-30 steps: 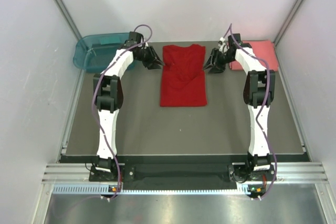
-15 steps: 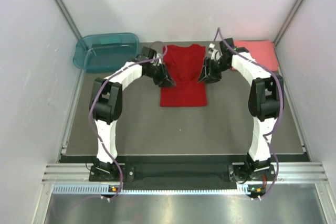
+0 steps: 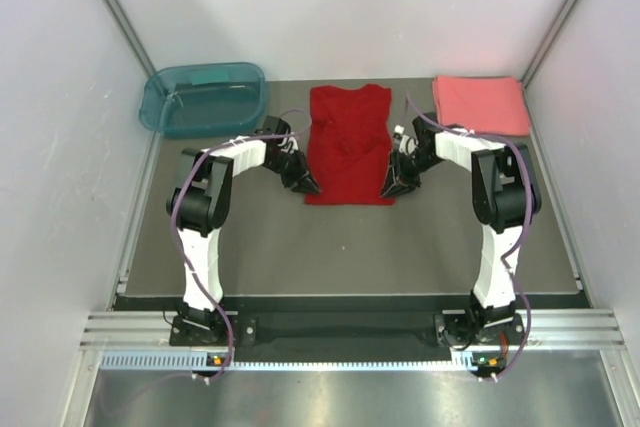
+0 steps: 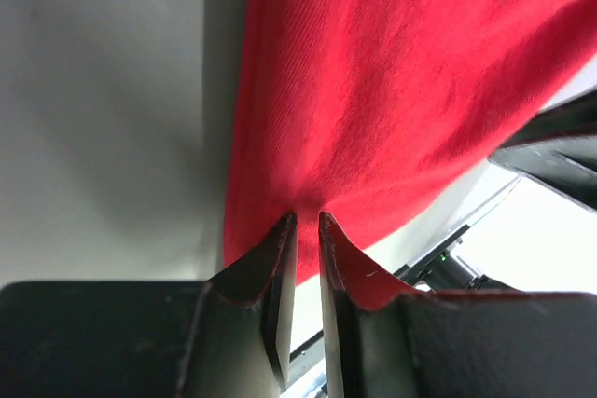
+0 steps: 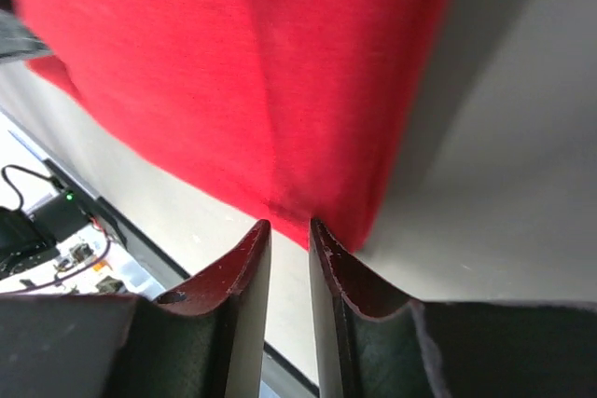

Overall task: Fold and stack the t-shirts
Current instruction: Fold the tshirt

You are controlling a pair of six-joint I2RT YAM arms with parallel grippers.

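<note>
- Grey tabletop [image 3: 350, 247] holds the red t-shirt [image 3: 348, 147] partly folded, with the folded coral t-shirt [image 3: 480, 104] far right.
- Left gripper [image 3: 308, 187] and right gripper [image 3: 390, 190] are nearly shut at its near hem corners.

On the table [image 3: 300, 247], partly folded shirt [image 3: 348, 147] centred; folded shirt [image 3: 480, 104] far right — tub [image 3: 203, 97] far left, perhaps overhanging.

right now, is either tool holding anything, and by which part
cannot tell for sure: the left tool and right tool sit nearly shut at the two near hem corners of the red shirt, cloth at their tips, but no firm pinch shows
</note>
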